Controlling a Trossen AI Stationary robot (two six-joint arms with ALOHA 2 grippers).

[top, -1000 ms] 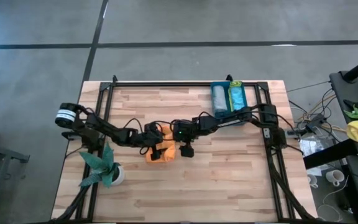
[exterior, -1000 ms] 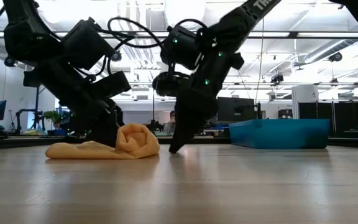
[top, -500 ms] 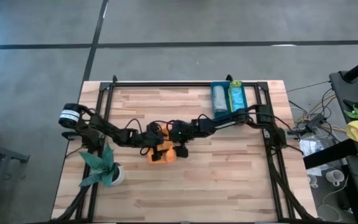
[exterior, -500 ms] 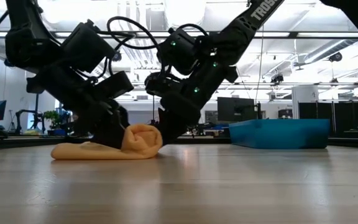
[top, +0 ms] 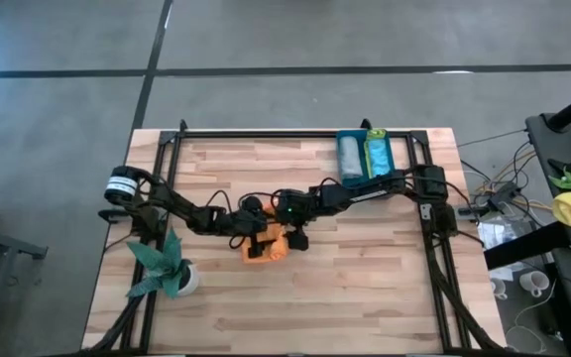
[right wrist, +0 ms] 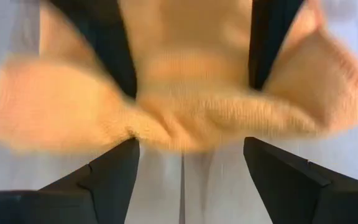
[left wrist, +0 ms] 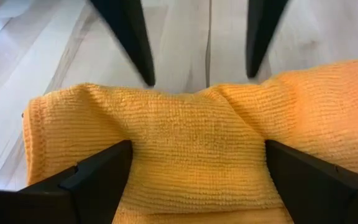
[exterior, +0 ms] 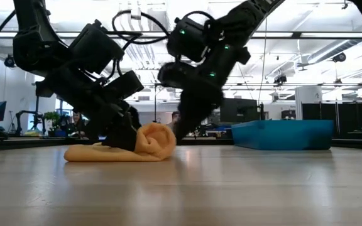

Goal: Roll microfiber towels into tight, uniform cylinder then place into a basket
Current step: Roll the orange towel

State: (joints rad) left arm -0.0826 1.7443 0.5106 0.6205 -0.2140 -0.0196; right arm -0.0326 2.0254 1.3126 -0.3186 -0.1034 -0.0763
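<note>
Orange microfiber towel (exterior: pixel 127 147) mid-table, half rolled, flat tail remaining. Left gripper (left wrist: pixel 191 177) and right gripper (right wrist: pixel 188 168) spread wide, astride roll. Teal plastic basket (top: pixel 364 159) already holds three rolls.

Place: an open-plan robotics lab or workshop hall.
Floor: grey concrete floor (top: pixel 57 149) with dark seams.
Ceiling: white pipes and strip lights (exterior: pixel 307 47).
Background: dark monitors (exterior: pixel 234 111) on benches.
Table's right edge: loose cables (top: pixel 499 193).
</note>
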